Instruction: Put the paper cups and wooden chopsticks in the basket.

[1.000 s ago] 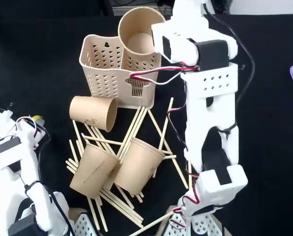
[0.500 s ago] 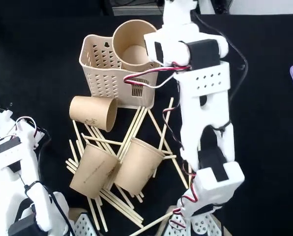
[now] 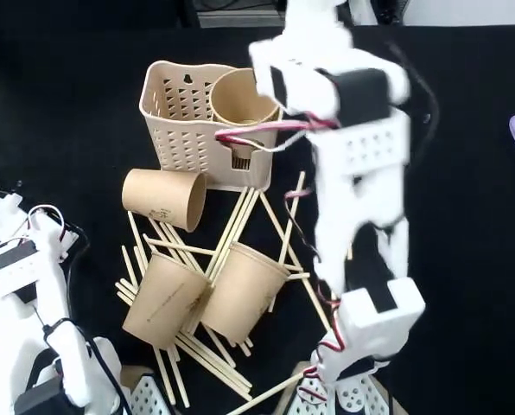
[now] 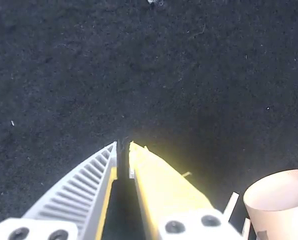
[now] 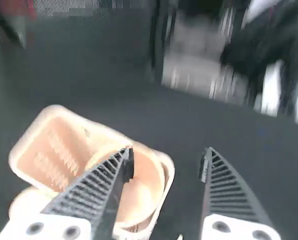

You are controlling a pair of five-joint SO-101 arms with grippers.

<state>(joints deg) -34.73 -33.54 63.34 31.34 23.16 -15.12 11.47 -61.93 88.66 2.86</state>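
So, left first: left gripper sits low over the cloth, fingers closed on nothing, stray cup near it. We read that as parked clear so the other arm gets the pile. Lying cup is on its side just in front of the basket, long axis across the table, mouth to the right. Nearer the arms, left pile cup and right pile cup lie tilted side by side on the chopsticks, axes running near-left to far-right; which end is the mouth we can't tell. Chopsticks are a loose fan, most pointing roughly at the basket, a few crossing. Some are pinned under the pile cups, so we'd guess cups go first. Basket cup is in the basket's right compartment, mouth up, axis leaning slightly. Right gripper is above it, fingers spread wide, gripping nothing; touching or not, we can't tell. Looks like a release to us. Left compartment we'd keep for chopsticks.
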